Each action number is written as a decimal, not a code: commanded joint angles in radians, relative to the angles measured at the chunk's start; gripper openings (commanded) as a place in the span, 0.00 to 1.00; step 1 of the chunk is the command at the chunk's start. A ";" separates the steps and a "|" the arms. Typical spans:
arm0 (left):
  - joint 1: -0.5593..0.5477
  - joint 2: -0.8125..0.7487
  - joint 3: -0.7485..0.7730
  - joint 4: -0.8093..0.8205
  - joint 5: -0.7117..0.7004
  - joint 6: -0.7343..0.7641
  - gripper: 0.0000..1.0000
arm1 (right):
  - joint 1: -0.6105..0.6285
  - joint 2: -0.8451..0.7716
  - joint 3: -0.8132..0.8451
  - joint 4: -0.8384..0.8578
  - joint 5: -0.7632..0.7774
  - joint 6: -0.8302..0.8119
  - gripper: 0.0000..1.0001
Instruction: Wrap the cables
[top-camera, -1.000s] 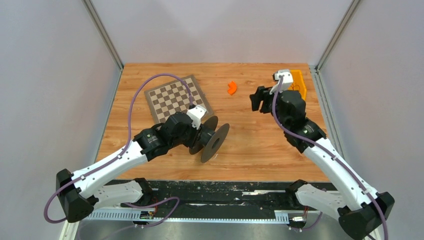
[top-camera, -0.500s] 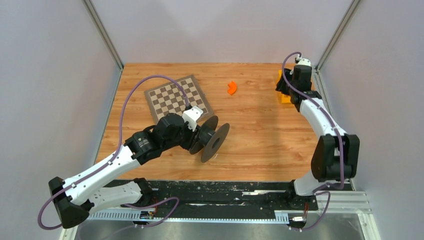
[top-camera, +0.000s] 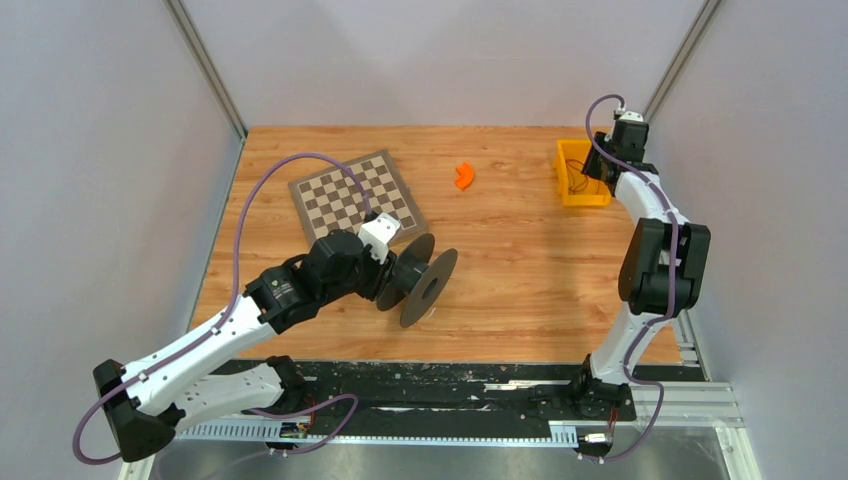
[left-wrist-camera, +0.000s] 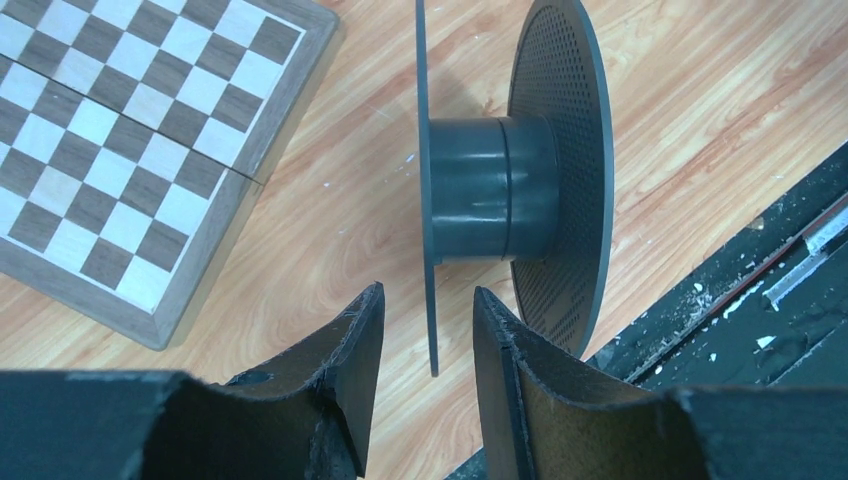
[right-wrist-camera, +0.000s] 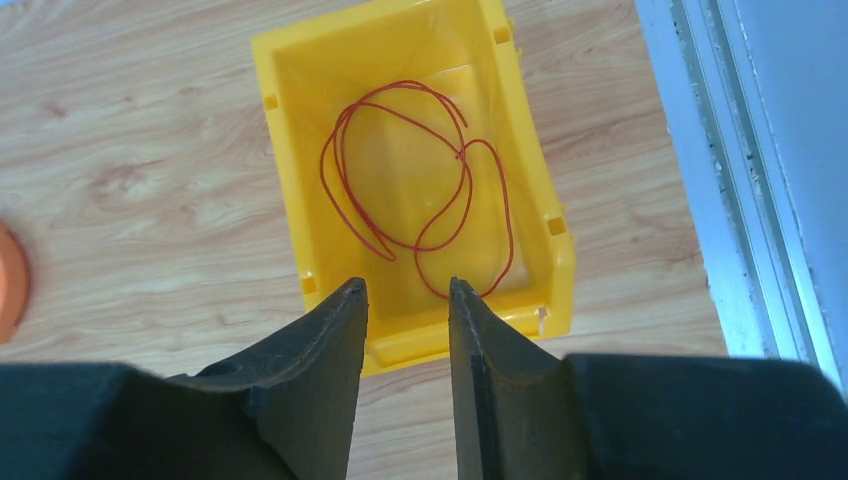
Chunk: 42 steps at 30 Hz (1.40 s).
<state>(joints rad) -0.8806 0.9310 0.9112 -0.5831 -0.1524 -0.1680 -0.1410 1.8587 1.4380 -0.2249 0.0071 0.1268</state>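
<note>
The cable is a thin dark red wire (right-wrist-camera: 420, 170) lying in loose loops inside a yellow bin (right-wrist-camera: 530, 150). It shows faintly in the top view (top-camera: 578, 185), in the bin (top-camera: 581, 201) at the back right. My right gripper (right-wrist-camera: 408, 295) is open and empty, above the bin's near wall (top-camera: 603, 166). A black spool (top-camera: 424, 283) lies on its side mid-table. My left gripper (left-wrist-camera: 428, 330) is open. Its fingers stand either side of the spool's (left-wrist-camera: 490, 190) thin flange edge without closing on it (top-camera: 393, 280).
An open chessboard (top-camera: 350, 195) lies left of the spool and shows in the left wrist view (left-wrist-camera: 110, 150). A small orange curved piece (top-camera: 464, 176) lies at the back centre, its edge in the right wrist view (right-wrist-camera: 8, 280). A metal rail runs along the right table edge (right-wrist-camera: 740, 200).
My right arm has swung from the table's middle-right to the back right corner and now sits over the yellow bin, which is uncovered. My left arm has barely shifted by the spool.
</note>
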 joint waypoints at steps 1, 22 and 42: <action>0.006 -0.042 -0.013 0.057 -0.039 0.027 0.46 | -0.001 0.056 0.068 0.013 -0.072 -0.120 0.34; 0.008 -0.024 -0.028 0.104 -0.068 0.048 0.47 | -0.001 0.307 0.224 0.059 -0.178 -0.333 0.27; 0.009 0.025 0.011 0.064 -0.045 0.002 0.31 | 0.031 -0.140 0.323 -0.222 -0.008 -0.179 0.00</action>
<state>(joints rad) -0.8761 0.9520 0.8837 -0.5266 -0.2070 -0.1402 -0.1390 1.8908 1.6798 -0.3649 -0.0269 -0.1181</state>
